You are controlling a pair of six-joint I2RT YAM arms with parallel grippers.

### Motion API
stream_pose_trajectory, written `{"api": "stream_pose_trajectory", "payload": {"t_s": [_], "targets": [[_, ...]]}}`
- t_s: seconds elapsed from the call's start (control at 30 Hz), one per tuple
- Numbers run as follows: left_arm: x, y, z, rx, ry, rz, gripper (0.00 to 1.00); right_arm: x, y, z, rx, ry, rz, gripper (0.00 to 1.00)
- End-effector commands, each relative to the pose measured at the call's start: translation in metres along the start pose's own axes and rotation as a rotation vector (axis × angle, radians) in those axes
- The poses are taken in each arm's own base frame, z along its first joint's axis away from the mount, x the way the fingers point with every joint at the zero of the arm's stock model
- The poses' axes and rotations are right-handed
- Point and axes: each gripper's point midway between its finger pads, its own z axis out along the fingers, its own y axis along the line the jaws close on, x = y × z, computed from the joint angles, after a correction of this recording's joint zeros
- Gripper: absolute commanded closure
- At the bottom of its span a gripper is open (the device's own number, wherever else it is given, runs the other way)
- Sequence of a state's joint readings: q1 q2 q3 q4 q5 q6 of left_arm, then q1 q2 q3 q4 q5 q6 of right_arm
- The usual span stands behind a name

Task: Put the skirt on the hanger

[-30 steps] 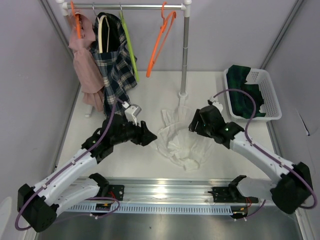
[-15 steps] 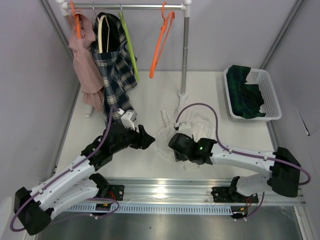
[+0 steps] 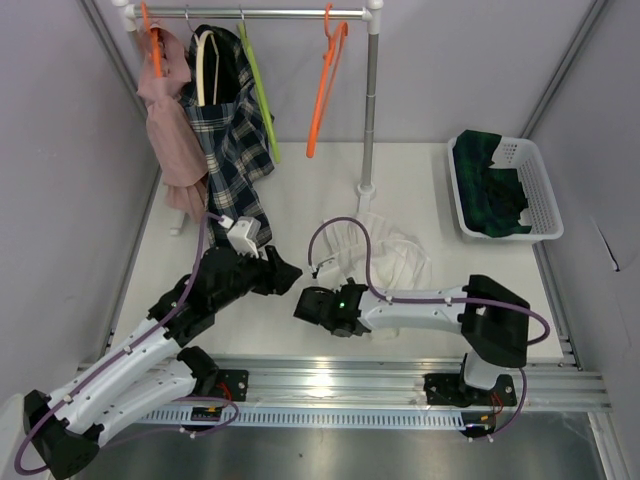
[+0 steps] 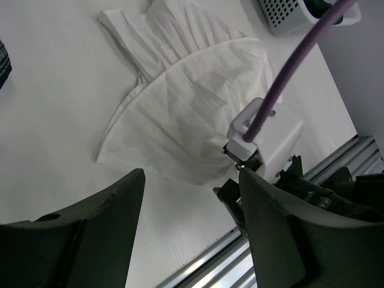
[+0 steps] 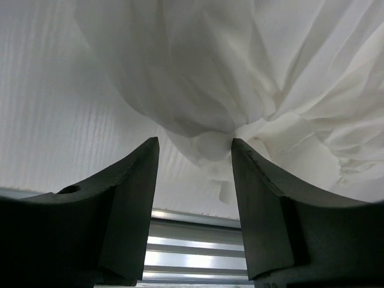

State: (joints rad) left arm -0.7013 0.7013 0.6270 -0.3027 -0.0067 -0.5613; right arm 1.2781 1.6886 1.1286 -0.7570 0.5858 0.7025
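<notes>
Sweeping in from farther right of the rack pole, the right gripper is hovering at the skirt's edge farthest from that pole, fingers spread wide and holding nothing. The left gripper is likewise gaping empty. Pinching the bunched edge squarely looks wisest. The skirt is lying flat just before the pole's base, its pleats seemingly fanning lengthwise away from the pole.

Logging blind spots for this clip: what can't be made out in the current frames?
- White skirt waistband: in the top view the right arm covers its near edge, and the wrist views show only folds.
- Right gripper: in the right wrist view the skirt sits between its open jaws; contact is unclear.
- Basket: the dark green cloth is bunched, garment type unreadable. The left wrist view crops it.
- Cream hanger: in the top view the plaid skirt hides its lower part.
</notes>
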Motion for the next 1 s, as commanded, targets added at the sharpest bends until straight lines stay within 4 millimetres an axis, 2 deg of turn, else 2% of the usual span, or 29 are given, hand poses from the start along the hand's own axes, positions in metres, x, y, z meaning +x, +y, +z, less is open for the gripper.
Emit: {"api": "stream_pose_trajectory", "payload": {"t_s": [0.0, 0.13, 0.17, 0.23, 0.27, 0.37, 0.43, 0.53, 0.57, 0.63, 0.67, 0.7, 0.77, 0.8, 0.83, 0.9, 0.93, 0.97], "targets": [[-0.013, -0.009, -0.003, 0.020, -0.034, -0.020, 0.31, -0.016, -0.014, -0.001, 0.111, -0.048, -0.007, 0.45], [-0.012, -0.008, -0.002, 0.023, -0.036, -0.018, 0.30, -0.018, -0.019, 0.001, 0.151, -0.051, -0.024, 0.56], [-0.012, -0.009, -0.002, 0.025, -0.036, -0.019, 0.30, -0.019, -0.019, 0.001, 0.153, -0.052, -0.024, 0.65], [-0.012, -0.010, -0.001, 0.033, -0.037, -0.023, 0.30, -0.019, -0.022, 0.003, 0.160, -0.048, -0.020, 0.75], [-0.007, -0.012, 0.000, 0.048, -0.020, -0.024, 0.30, -0.021, -0.023, 0.003, 0.162, -0.049, -0.015, 0.86], [-0.002, -0.015, 0.001, 0.072, -0.009, -0.033, 0.31, -0.028, -0.031, -0.002, 0.165, -0.049, -0.002, 1.00], [-0.001, -0.018, 0.001, 0.095, -0.008, -0.041, 0.30, -0.039, -0.038, -0.006, 0.151, -0.050, 0.025, 1.00], [0.004, -0.024, 0.002, 0.142, -0.003, -0.048, 0.29, -0.069, -0.055, -0.021, 0.094, -0.075, 0.117, 1.00], [0.004, -0.027, 0.002, 0.160, -0.003, -0.049, 0.28, -0.080, -0.063, -0.032, 0.064, -0.099, 0.163, 1.00], [0.010, -0.033, 0.003, 0.206, 0.013, -0.059, 0.29, -0.092, -0.078, -0.038, 0.026, -0.103, 0.241, 1.00], [0.012, -0.035, 0.005, 0.221, 0.016, -0.064, 0.29, -0.099, -0.086, -0.049, -0.003, -0.130, 0.285, 1.00], [0.014, -0.036, 0.006, 0.230, 0.025, -0.073, 0.29, -0.101, -0.091, -0.052, -0.020, -0.131, 0.314, 1.00], [0.031, -0.035, 0.011, 0.244, 0.076, -0.086, 0.29, -0.098, -0.110, -0.052, -0.008, -0.131, 0.385, 1.00], [0.034, -0.036, 0.013, 0.254, 0.084, -0.095, 0.29, -0.099, -0.118, -0.060, -0.023, -0.150, 0.422, 1.00], [0.049, -0.029, 0.018, 0.242, 0.122, -0.104, 0.29, -0.089, -0.125, -0.058, -0.012, -0.138, 0.436, 1.00], [0.061, -0.033, 0.021, 0.262, 0.156, -0.124, 0.29, -0.081, -0.142, -0.057, 0.011, -0.139, 0.510, 1.00], [0.067, -0.034, 0.023, 0.274, 0.165, -0.131, 0.29, -0.078, -0.150, -0.064, 0.000, -0.156, 0.547, 1.00], [0.080, -0.036, 0.026, 0.286, 0.194, -0.136, 0.29, -0.064, -0.160, -0.057, 0.025, -0.133, 0.588, 1.00]]}}
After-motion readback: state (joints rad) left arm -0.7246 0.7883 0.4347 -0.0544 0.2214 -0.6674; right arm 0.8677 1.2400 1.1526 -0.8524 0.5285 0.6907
